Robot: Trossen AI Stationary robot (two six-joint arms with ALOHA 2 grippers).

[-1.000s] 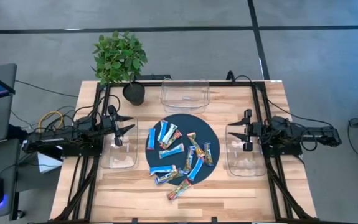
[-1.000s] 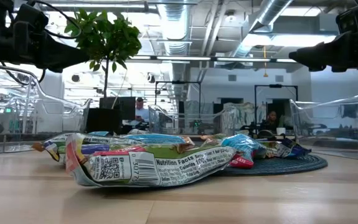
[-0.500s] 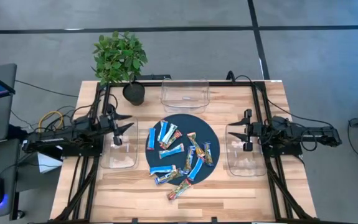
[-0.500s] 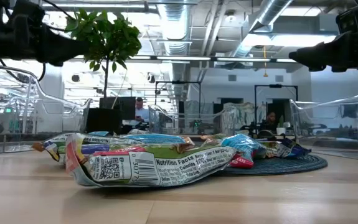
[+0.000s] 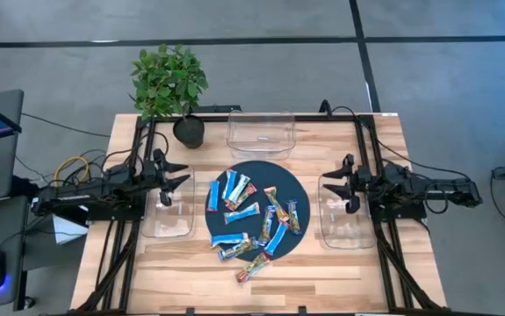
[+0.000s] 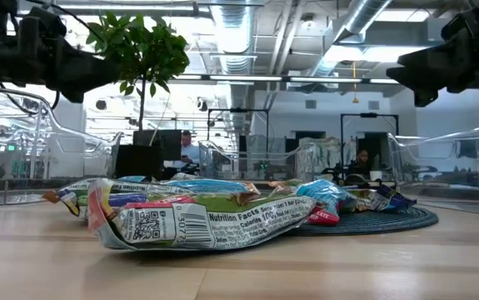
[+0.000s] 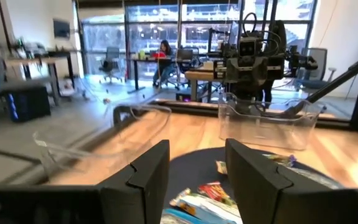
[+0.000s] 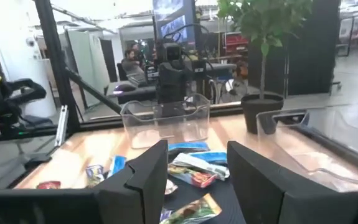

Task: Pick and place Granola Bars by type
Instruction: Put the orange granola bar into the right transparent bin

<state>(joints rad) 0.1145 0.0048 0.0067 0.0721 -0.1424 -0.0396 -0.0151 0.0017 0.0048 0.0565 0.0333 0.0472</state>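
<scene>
Several granola bars (image 5: 256,215) lie flat in a loose heap on a dark round mat (image 5: 274,171) at the table's middle: blue-and-white, multicoloured and dark ones. One multicoloured bar (image 5: 252,266) lies half off the mat's near edge and fills the low view (image 6: 197,221). My left gripper (image 5: 180,180) hovers open over the left clear bin, its fingers pointing at the mat. My right gripper (image 5: 329,186) hovers open over the right clear bin, facing the mat from the other side. Both wrist views show bars beyond the fingers (image 7: 197,199) (image 8: 191,168).
Three clear plastic bins stand around the mat: left (image 5: 166,224), right (image 5: 344,233) and far (image 5: 261,133). A potted plant (image 5: 169,79) stands at the far left corner. Black frame rails run along both table sides. People sit in the room beyond.
My right gripper has turned a little in place. The bars have stayed where they were.
</scene>
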